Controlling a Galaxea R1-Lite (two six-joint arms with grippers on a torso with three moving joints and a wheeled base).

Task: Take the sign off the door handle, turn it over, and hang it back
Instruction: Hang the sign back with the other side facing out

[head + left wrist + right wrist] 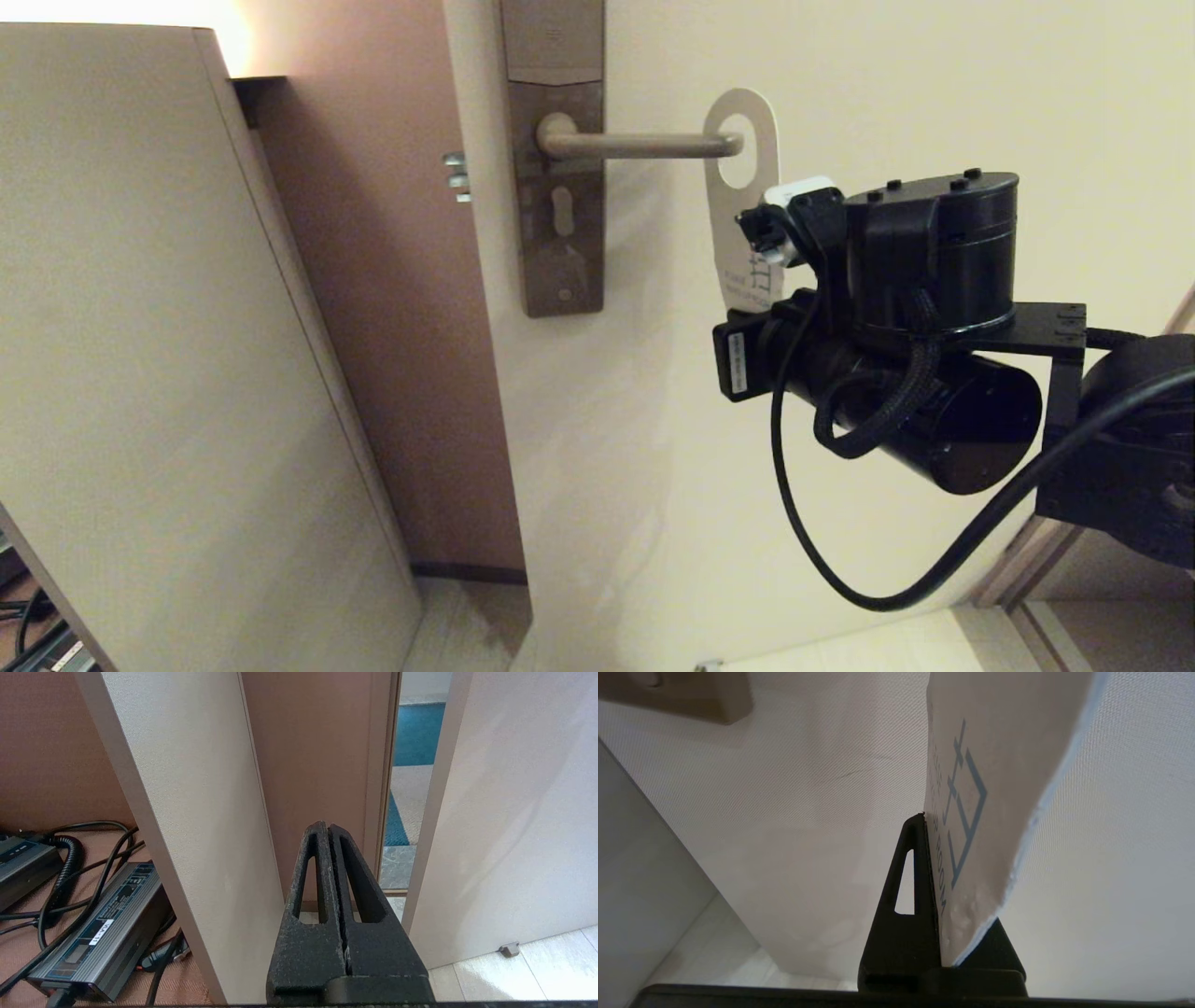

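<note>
At the tip of the door handle point(644, 145), the sign point(742, 201) hangs by its oval hole, the lever's rounded end poking through it. I've got my right gripper point(931, 826) clamped on the lower part of the card, fingers pressed onto both faces, and the card runs up out of the pinch at a slant. It's a flat white hanger with a rounded top, and the face I can see carries blue lettering ending in "ROOM" beside a blue line-drawn symbol. Its edge near my grip looks a little rough and dimpled. Behind it, the slim grey-bronze lever runs level back to its tall plate point(558, 159) on the pale door point(887, 75). My left gripper point(328, 833) sits low down, fingers pressed together on nothing, near some cables and power bricks point(100, 933).
</note>
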